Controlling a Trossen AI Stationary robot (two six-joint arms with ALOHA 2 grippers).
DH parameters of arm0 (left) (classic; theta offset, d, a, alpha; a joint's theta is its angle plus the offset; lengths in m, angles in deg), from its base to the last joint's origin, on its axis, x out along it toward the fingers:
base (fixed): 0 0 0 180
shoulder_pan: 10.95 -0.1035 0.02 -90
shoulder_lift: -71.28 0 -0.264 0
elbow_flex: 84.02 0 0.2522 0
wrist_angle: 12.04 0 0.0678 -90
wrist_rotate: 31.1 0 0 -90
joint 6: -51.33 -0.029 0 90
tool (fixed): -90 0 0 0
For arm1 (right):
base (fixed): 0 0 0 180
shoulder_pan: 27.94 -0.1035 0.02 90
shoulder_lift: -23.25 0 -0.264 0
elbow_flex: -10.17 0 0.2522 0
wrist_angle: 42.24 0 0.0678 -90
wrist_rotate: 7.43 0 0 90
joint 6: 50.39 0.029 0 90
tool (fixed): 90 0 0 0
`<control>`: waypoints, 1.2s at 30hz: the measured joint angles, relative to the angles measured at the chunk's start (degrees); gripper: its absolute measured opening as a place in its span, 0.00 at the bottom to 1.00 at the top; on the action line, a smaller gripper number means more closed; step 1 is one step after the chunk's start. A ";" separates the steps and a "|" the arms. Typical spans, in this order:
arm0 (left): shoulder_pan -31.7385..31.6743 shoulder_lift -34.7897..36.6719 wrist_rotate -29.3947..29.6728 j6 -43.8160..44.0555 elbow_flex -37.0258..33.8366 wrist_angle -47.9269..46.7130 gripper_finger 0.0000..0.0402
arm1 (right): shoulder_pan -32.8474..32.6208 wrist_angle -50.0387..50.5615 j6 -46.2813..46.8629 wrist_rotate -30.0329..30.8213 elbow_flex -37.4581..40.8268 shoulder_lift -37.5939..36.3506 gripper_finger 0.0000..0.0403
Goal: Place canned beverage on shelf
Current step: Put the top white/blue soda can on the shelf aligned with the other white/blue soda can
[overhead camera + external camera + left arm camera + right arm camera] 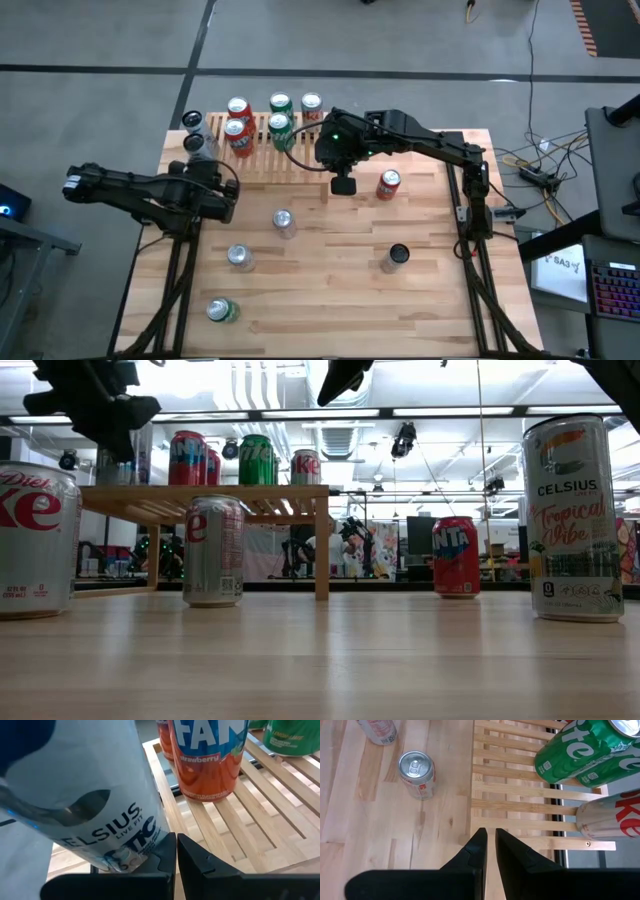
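The shelf (262, 150), a low light-wood slatted rack, stands at the table's far side and carries several upright cans. A white Celsius can (95, 795) stands at its left end beside a red Fanta can (207, 757). My left gripper (176, 852) is shut, close in front of the Celsius can's lower wall. It shows at the shelf's near left corner (205, 168). My right gripper (491, 845) is shut and holds nothing. It hangs high above the shelf's near right corner (343, 185). My left gripper's shut fingertips (160, 855) stand right next to the lower wall of the white Celsius can (125, 855). Whether they touch it, I cannot tell. The can stands upright on the shelf's slats.
Loose cans stand on the table: a red Fanta (389, 183), a black-topped Celsius (397, 256), two silver Diet Cokes (285, 222) (240, 257) and a green can (222, 311). On the shelf, Sprite cans (575, 750) and a Diet Coke (610, 820) stand near my right gripper.
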 joint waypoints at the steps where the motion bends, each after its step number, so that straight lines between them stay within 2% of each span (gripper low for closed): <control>1: 0.00 0.16 -0.10 0.00 0.00 -0.04 0.00 | 0.00 0.00 0.07 0.00 0.00 0.01 0.07; 8: 0.04 0.95 -3.16 -0.78 0.80 -0.98 0.00 | 0.00 0.04 0.03 0.00 -0.01 0.01 0.07; 15: 1.06 0.95 -6.21 -8.18 4.85 1.76 0.00 | -0.04 0.03 -0.89 -0.08 0.00 0.01 0.07; 19: 2.50 0.92 -6.02 -15.41 7.97 6.52 0.00 | -0.09 -2.05 -1.11 -0.65 -0.01 0.00 0.07; 25: 6.02 1.26 -4.14 -27.25 11.25 13.69 0.00 | -0.07 -3.67 -3.15 -7.55 0.00 -0.01 0.07; 30: 10.01 3.42 -4.29 -39.22 12.81 19.61 0.00 | -0.11 -5.12 -4.05 -8.03 0.46 -0.02 0.07; 32: 11.69 5.02 -6.03 -46.16 12.82 23.75 0.00 | -0.07 -6.05 -4.67 -9.40 0.93 -0.02 0.07; 36: 13.82 8.49 -13.53 -60.75 11.92 33.52 0.00 | -0.10 -9.63 -5.36 -15.13 3.13 -0.82 0.07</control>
